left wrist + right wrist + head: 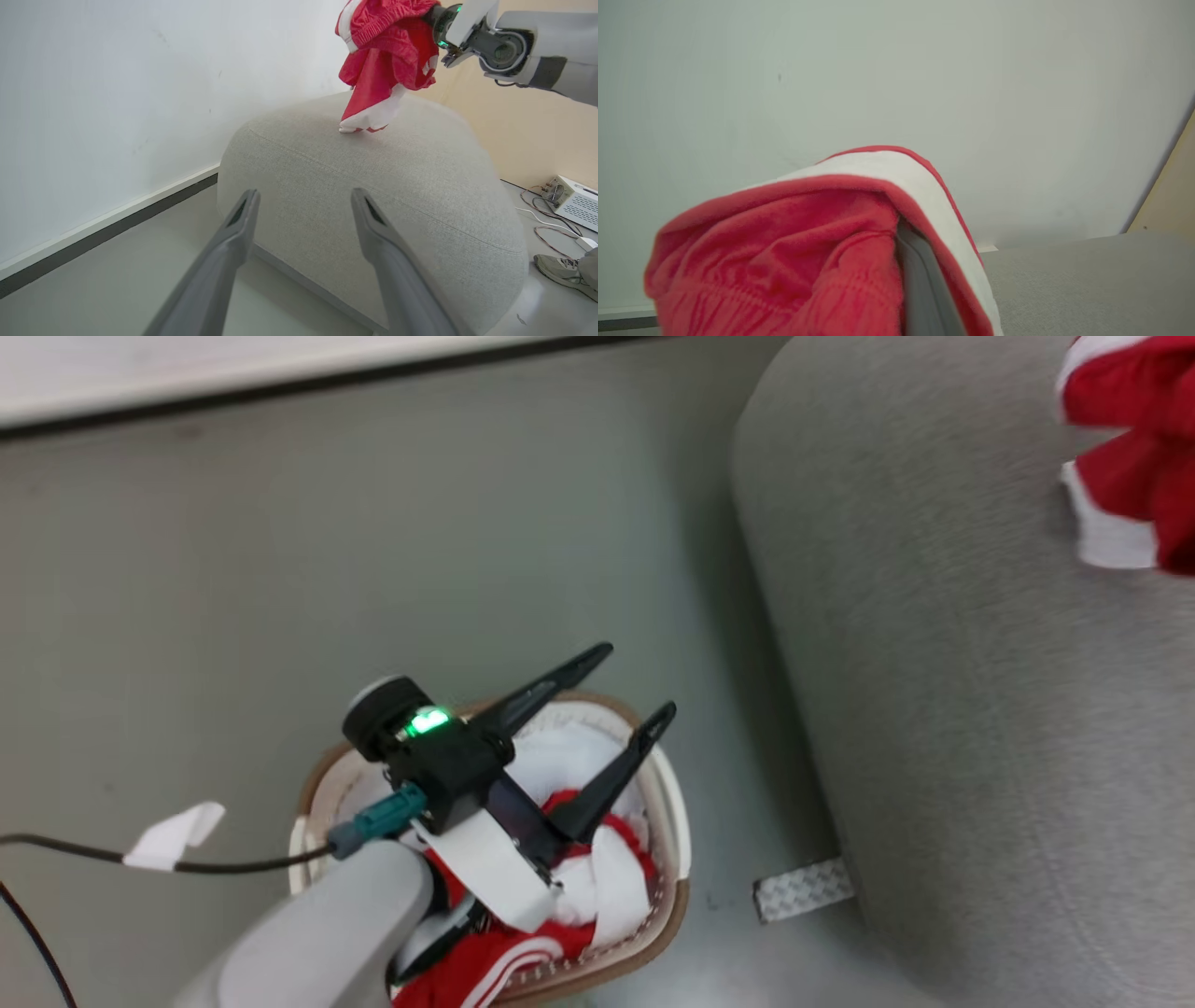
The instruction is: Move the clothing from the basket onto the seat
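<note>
Well, the right end effector is pinched tight on a red garment with white trim, dangling it over the grey seat so its lowest corner just touches the cushion. The left end effector hovers above the basket on the floor beside the seat, fingers spread wide and empty, with more red clothes heaped inside.

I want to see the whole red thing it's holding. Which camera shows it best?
The left wrist view: the red garment hangs whole from the right gripper, its tip seeming to touch the seat. The head view catches a piece at its right edge; the right wrist view, too close, shows bunched fabric.
</note>
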{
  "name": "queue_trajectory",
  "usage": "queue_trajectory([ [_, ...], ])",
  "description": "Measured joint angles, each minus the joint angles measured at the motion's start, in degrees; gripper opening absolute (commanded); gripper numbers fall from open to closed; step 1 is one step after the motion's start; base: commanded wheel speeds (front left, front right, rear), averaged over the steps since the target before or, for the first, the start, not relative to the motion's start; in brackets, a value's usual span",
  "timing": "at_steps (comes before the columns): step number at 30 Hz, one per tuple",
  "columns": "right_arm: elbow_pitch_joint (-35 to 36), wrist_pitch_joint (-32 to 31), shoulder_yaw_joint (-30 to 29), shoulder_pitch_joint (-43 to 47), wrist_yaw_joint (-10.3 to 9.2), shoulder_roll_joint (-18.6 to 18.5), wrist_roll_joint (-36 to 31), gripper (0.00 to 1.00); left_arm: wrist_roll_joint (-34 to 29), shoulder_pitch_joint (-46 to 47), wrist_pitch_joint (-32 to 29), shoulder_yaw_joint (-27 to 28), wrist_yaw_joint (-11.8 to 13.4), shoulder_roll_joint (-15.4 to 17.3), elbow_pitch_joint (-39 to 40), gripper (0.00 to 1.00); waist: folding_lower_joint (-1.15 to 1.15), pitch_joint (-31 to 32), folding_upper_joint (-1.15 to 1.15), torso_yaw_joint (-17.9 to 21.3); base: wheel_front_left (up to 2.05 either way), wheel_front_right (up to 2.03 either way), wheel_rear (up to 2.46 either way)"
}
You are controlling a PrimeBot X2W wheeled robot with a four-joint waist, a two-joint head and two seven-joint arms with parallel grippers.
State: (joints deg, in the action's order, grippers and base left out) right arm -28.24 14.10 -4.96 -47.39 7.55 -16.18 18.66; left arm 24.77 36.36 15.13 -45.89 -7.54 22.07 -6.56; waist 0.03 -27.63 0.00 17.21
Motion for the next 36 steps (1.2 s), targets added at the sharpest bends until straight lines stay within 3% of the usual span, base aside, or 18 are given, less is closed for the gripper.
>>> queue_trajectory([
  [10,-11.10,-5.58,-5.42,-11.69,0.01,-6.80,-9.71,0.00,0.37,3.21,0.01,1.43,0.01,2.44,2.38,1.00,0.00,-10.20,0.00,-6.29,0.00,0.00,0.00],
  [15,-18.07,-14.35,-6.38,-12.91,0.01,-8.88,-16.46,0.00,0.49,3.34,0.01,2.15,0.01,2.11,2.74,1.00,0.00,-12.48,0.00,-9.43,0.00,0.00,0.00],
  [18,-21.75,-21.04,-7.36,-13.23,0.01,-9.07,-17.62,0.00,0.55,3.30,0.01,2.63,0.01,1.77,2.70,1.00,0.00,-12.73,0.00,-10.60,0.00,0.00,0.00],
  [21,-22.87,-23.23,-8.22,-13.57,0.01,-9.39,-17.78,0.00,0.56,3.21,0.01,2.91,0.01,1.22,2.54,1.00,-0.01,-11.81,-0.01,-10.85,0.00,0.00,0.00],
  [23,-23.63,-23.63,-8.03,-13.58,0.01,-9.79,-18.12,0.71,0.57,3.07,0.01,3.02,0.01,0.78,2.36,1.00,-0.01,-11.02,0.00,-10.92,0.00,0.00,0.00],
  [24,-23.95,-23.64,-7.77,-13.57,0.01,-9.78,-18.13,1.00,0.58,2.97,0.01,3.07,0.01,0.59,2.20,1.00,-0.02,-10.56,0.00,-10.92,0.00,0.00,0.00],
  [36,-27.46,-24.23,-1.43,-9.07,0.01,-8.58,-15.24,1.00,1.49,-1.76,0.01,4.45,0.01,-2.10,-1.85,1.00,-0.03,-0.44,0.00,-10.09,0.00,0.00,0.00],
])
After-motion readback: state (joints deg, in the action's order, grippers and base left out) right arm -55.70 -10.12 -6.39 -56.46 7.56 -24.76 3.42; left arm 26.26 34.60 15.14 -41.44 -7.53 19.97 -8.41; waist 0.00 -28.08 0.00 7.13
